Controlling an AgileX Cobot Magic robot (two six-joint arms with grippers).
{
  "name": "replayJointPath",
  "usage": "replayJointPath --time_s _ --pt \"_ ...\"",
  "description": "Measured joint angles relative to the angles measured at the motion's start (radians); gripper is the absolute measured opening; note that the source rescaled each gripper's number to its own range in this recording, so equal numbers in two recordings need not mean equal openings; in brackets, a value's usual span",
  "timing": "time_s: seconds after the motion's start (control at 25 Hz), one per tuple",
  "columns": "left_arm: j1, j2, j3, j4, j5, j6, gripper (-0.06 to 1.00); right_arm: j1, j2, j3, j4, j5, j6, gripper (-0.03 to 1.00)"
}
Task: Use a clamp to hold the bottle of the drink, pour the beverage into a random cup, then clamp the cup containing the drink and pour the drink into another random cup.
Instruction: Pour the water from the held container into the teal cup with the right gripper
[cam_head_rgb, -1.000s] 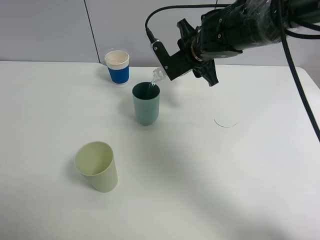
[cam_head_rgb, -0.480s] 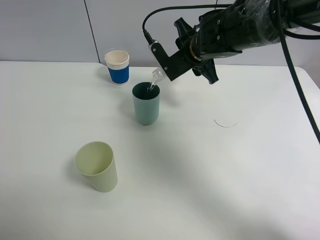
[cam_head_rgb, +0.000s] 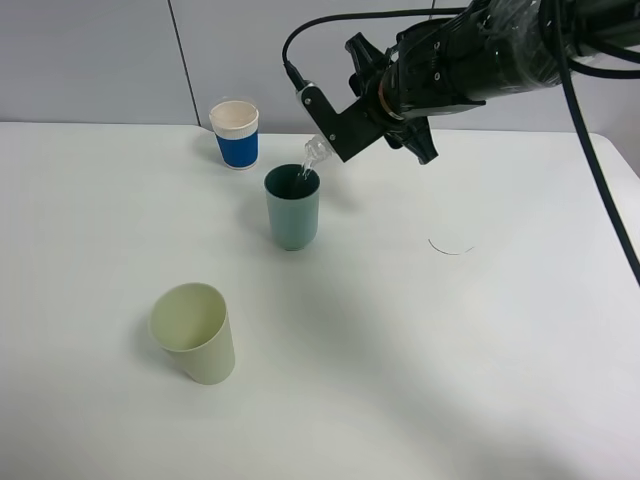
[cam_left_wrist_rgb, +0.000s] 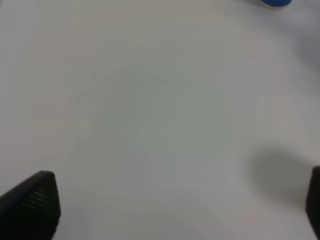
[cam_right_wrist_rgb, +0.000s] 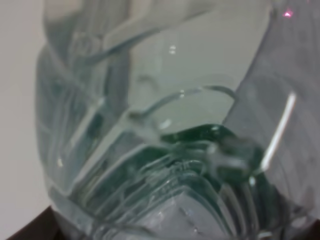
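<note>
step: first pour | right pincer (cam_head_rgb: 333, 132) clenched on clear ribbed plastic bottle (cam_head_rgb: 314, 152), tilted mouth-down over dark green tapered cup (cam_head_rgb: 292, 210), far centre of white bench (cam_head_rgb: 480, 350) | left pincer (cam_left_wrist_rgb: 170, 205) released, empty | next likely: right bottle, park it, grasp that cup, carry level toward pale green cup (cam_head_rgb: 195, 335), near left

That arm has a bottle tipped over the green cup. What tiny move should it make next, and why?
Probably hold this tilt steady and let it drain: the right gripper grips the clear bottle with its mouth just above the rim of the dark green cup, and a thin stream seems to fall inside.
</note>
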Motion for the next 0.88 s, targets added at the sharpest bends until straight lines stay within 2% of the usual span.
replayJointPath --time_s 0.48,0.88 --pt "0.000 0.000 0.000 0.000 0.000 0.000 1.00 0.000 0.000 0.000 -0.012 -0.021 -0.119 0.01" --pt "0.000 0.000 0.000 0.000 0.000 0.000 1.00 0.000 -0.002 -0.001 -0.012 -0.049 -0.140 0.01"
